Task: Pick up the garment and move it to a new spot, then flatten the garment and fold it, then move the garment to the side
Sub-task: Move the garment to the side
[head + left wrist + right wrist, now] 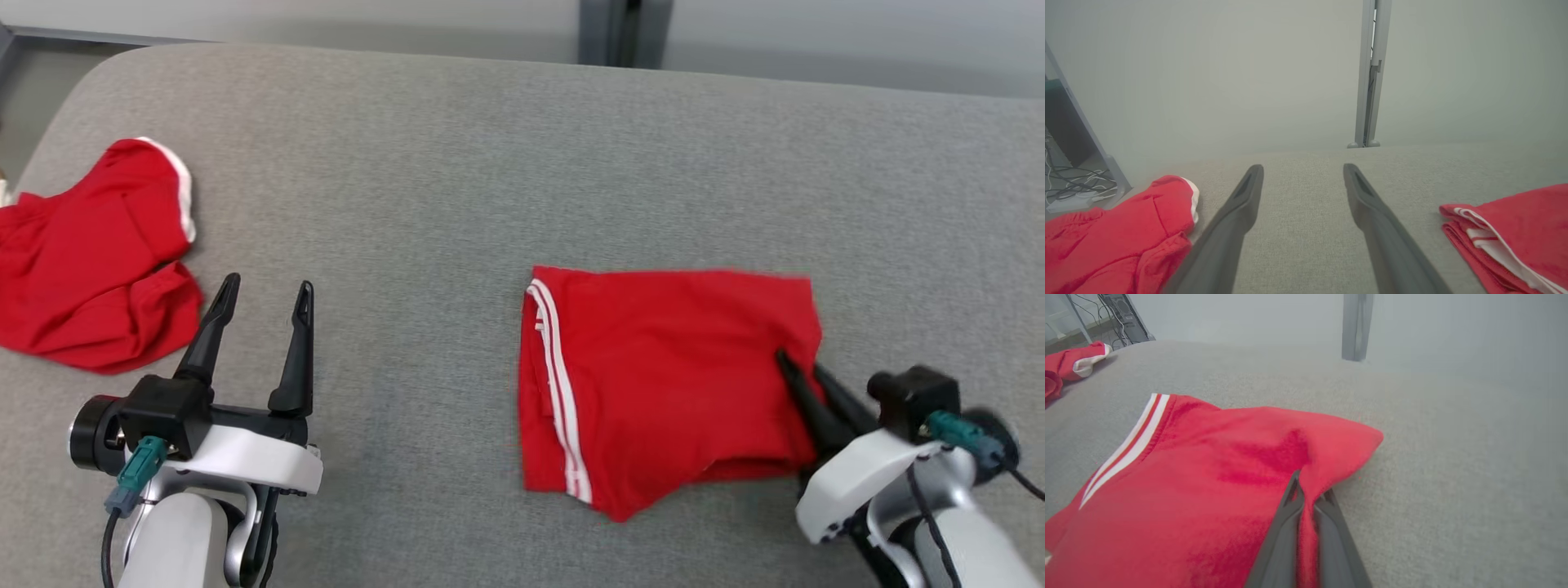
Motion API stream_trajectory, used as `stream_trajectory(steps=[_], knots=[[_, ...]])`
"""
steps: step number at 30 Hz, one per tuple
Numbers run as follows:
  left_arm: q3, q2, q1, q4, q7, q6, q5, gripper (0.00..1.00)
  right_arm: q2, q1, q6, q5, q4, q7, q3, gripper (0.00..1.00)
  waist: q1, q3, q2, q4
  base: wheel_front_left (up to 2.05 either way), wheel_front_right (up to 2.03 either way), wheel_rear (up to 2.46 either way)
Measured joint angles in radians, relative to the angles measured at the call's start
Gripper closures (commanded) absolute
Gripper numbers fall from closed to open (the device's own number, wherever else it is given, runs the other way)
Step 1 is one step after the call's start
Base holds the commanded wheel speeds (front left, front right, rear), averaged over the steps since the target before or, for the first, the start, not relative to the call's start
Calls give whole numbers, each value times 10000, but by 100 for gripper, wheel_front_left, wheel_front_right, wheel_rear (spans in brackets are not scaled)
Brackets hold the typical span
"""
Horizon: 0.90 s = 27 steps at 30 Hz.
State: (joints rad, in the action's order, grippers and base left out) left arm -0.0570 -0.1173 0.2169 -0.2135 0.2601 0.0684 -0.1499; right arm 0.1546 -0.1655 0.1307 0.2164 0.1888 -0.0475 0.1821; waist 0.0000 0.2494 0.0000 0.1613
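The garment (661, 376), red with white stripes along its left edge, lies folded on the grey table (490, 163) at centre right. My right gripper (800, 367) is shut on the garment's right edge, pinching a fold of red cloth. In the right wrist view the garment (1208, 465) bunches up around the two closed fingers of the right gripper (1308, 486). My left gripper (265, 296) stands open above bare table at the lower left, holding nothing. The left wrist view has the left gripper (1302, 173) spread wide, with the garment (1515, 228) at its right.
A second red garment (90, 253) with white trim lies crumpled at the table's left edge, just left of the left gripper; it is also in the left wrist view (1118, 237). A grey post (1372, 73) rises beyond the table's far edge.
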Motion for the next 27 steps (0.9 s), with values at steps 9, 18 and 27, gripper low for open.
stream_trajectory(steps=[9,18,27], knots=[[100,-44,37,201,0,15,17,0,1879,-247,4,-1147,-2790,-257,529,100,0,139,0,-877,0,0,0],[44,-301,361,556,-2,113,176,0,3473,-385,4,-913,-3473,-690,-125,100,0,514,0,-2321,0,0,0],[-366,-738,1011,888,-148,318,357,0,4291,-2048,4,-1220,-176,830,-826,100,0,1433,0,-3630,0,0,0]])
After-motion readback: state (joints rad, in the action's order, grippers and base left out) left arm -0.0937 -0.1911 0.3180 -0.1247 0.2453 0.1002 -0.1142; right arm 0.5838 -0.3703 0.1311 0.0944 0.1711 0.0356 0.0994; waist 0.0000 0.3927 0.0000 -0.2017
